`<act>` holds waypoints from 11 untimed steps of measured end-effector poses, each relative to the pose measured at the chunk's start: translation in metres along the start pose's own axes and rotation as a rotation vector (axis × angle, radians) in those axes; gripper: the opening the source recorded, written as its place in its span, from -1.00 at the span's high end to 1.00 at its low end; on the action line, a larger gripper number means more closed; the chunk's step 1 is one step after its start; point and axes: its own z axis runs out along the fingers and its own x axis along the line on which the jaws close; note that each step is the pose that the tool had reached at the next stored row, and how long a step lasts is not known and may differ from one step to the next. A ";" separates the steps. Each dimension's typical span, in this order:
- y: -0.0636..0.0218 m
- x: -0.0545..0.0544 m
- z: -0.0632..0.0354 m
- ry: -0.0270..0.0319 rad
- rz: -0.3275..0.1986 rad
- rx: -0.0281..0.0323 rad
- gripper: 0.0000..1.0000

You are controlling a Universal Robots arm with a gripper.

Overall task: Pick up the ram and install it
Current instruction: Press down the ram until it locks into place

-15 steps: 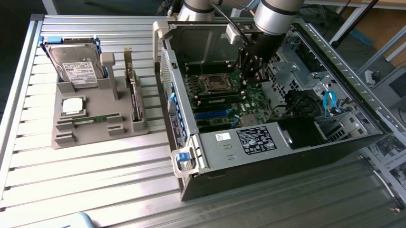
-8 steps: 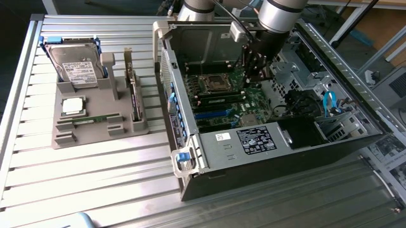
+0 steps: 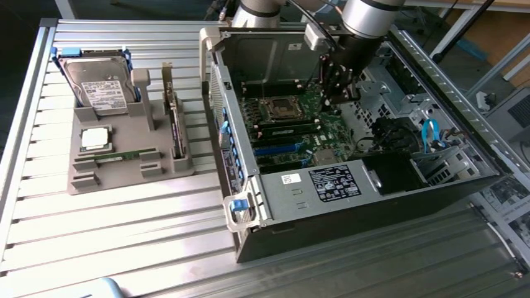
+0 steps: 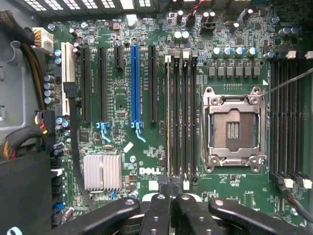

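The ram (image 3: 124, 154) shows as a thin green stick lying in a groove of the grey holder (image 3: 124, 177), at the exterior view's left. My gripper (image 3: 341, 94) hangs inside the open computer case (image 3: 364, 205), above the motherboard (image 3: 302, 133) and far from the holder. In the wrist view the gripper (image 4: 171, 199) has its black fingers (image 4: 156, 215) pressed together with nothing between them. They hover over the end of the black memory slots (image 4: 182, 112) beside the empty processor socket (image 4: 234, 128). One slot (image 4: 168, 117) carries a thin yellowish line; I cannot tell whether a stick sits in it.
The grey holder also carries a hard drive (image 3: 99, 87), a square silver processor (image 3: 95, 138) and an upright expansion card (image 3: 174, 124). Case walls surround the motherboard. Cables (image 4: 29, 132) and a blue connector (image 3: 431, 133) lie at the board's sides. A blue slot (image 4: 135, 83) and heatsink (image 4: 102, 171) flank the memory slots.
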 end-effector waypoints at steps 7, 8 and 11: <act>-0.0038 0.000 -0.0059 -0.0010 0.000 0.0000 0.79; -0.0048 0.000 -0.0072 -0.0014 0.000 0.0000 0.79; -0.0062 0.000 -0.0099 -0.0024 0.000 0.0000 0.79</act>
